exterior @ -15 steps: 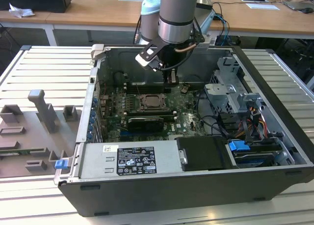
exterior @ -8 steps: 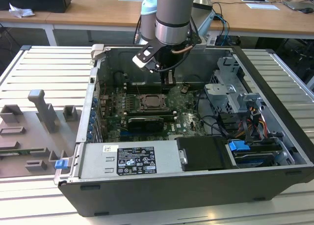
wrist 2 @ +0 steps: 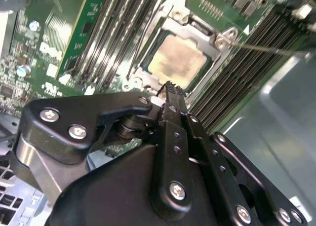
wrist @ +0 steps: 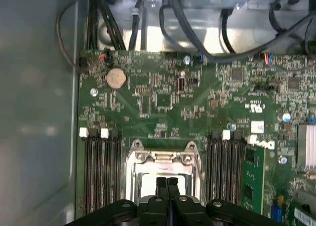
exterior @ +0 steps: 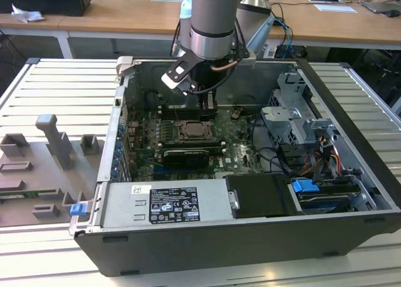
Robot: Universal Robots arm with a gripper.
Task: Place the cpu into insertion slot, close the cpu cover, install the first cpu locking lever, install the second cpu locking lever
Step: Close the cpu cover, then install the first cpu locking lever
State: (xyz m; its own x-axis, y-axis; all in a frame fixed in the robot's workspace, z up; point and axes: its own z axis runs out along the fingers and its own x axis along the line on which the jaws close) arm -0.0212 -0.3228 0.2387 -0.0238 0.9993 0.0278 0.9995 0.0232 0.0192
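The cpu (wrist 2: 177, 62), a square chip with a dull silvery top, lies flat in the insertion slot (wrist 2: 211, 67) on the green motherboard. The silvery cpu cover (wrist 2: 193, 24) lies down around it as a frame, also seen as the cover (wrist: 163, 156) in the first wrist view. A thin wire locking lever (wrist 2: 276, 49) runs out from the cover's corner tab over the memory slots. My gripper (wrist 2: 170, 88) hangs just above the chip's edge with its black fingers pressed together and nothing between them. In the exterior view the gripper (exterior: 210, 114) sits inside the case, just behind the socket (exterior: 196, 131).
Long black memory slots (wrist: 101, 171) flank the socket on both sides. A black card (exterior: 185, 155) lies in front of it. The case walls (exterior: 207, 237), a drive cage (exterior: 294, 118) and cable bundles (exterior: 276, 158) hem in the board. Grey fixtures (exterior: 56, 143) stand at the exterior view's left.
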